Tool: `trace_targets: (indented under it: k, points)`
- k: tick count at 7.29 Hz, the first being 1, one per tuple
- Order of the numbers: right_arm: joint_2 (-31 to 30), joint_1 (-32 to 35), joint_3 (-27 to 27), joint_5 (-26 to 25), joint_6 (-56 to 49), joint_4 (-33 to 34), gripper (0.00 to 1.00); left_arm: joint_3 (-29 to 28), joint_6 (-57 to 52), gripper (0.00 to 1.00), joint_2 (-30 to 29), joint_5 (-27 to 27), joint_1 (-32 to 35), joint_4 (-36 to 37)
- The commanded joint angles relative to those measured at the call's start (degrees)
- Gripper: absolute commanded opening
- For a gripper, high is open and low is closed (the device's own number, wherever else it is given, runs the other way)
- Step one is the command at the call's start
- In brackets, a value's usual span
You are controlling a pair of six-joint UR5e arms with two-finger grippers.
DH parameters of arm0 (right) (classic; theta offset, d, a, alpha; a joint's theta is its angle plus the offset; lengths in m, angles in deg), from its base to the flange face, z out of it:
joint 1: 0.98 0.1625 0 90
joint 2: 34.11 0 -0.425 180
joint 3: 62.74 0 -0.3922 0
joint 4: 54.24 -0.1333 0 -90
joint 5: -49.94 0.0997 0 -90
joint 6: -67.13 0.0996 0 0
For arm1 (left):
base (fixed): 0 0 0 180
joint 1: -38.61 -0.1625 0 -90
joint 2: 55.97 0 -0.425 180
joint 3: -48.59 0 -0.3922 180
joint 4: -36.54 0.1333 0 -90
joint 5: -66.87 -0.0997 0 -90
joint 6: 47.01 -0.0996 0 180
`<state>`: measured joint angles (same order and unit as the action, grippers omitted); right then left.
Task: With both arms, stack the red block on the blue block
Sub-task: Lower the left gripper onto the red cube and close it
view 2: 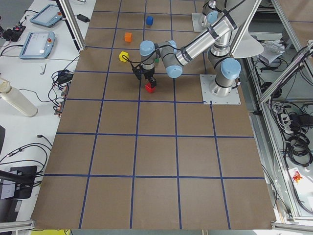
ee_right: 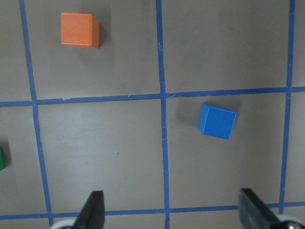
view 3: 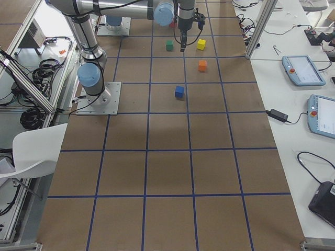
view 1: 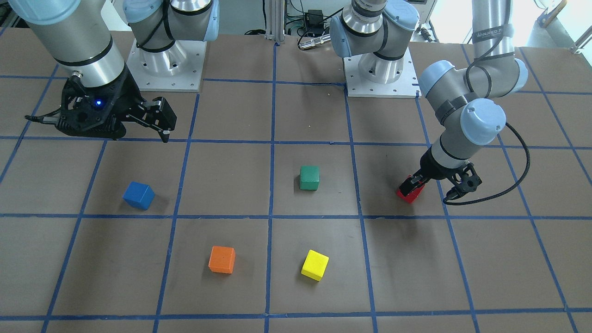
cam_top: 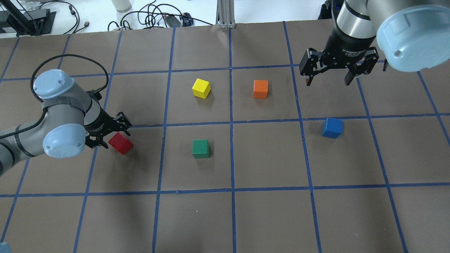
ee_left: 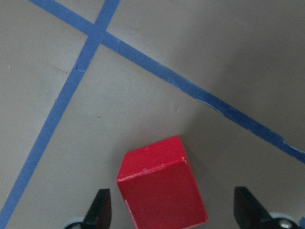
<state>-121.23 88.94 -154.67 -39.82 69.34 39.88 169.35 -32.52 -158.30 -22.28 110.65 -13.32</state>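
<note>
The red block (cam_top: 120, 143) sits on the brown table at the left. My left gripper (cam_top: 109, 133) is low over it and open. In the left wrist view the red block (ee_left: 162, 191) lies between the two fingertips (ee_left: 101, 210) with gaps on both sides. It also shows in the front view (view 1: 409, 194) and in the left side view (view 2: 150, 87). The blue block (cam_top: 332, 127) stands alone on the right. My right gripper (cam_top: 327, 81) is open and empty, raised beyond it. The right wrist view shows the blue block (ee_right: 217, 121) ahead of the open fingers (ee_right: 93, 210).
A green block (cam_top: 200, 148), a yellow block (cam_top: 201, 88) and an orange block (cam_top: 260, 89) stand in the middle of the table between the two arms. The arm bases (view 1: 166, 64) stand at the robot's edge of the table. Blue tape lines grid the surface.
</note>
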Motion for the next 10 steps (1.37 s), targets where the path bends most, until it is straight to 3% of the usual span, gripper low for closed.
trace_targets:
  k: [1, 4, 5, 6, 7, 9, 10]
  points:
    - [-0.1, 0.0, 0.0, -0.1, 0.0, -0.3, 1.0, 0.1, -0.3, 0.83, -0.4, -0.1, -0.8, 0.0]
    - [-0.1, 0.0, -0.2, -0.6, -0.1, -0.6, 1.0, 0.9, 0.2, 0.76, -0.9, 0.1, -0.8, 0.1]
    - [-0.1, 0.0, -0.4, -1.1, 0.0, -0.6, 1.0, 1.0, 0.4, 0.59, -1.0, 0.0, -0.8, 0.2]
    - [-0.1, 0.0, -0.4, -1.1, -0.1, -0.6, 1.0, 0.8, 1.3, 0.26, -0.9, -0.1, -0.6, 0.1]
    - [-0.1, 0.0, -0.4, -1.1, -0.1, -0.6, 1.0, 0.8, 0.2, 0.12, -0.9, -0.8, -0.2, 0.5]
    - [-0.1, -0.1, -0.3, -1.1, -0.1, -0.5, 1.0, -0.7, -8.6, 0.07, 1.4, -3.5, 3.3, 3.6]
    - [-0.1, -0.1, -0.3, -1.1, -0.1, -0.5, 1.0, -5.7, -10.3, 0.08, 2.0, -3.7, 6.9, 0.1]
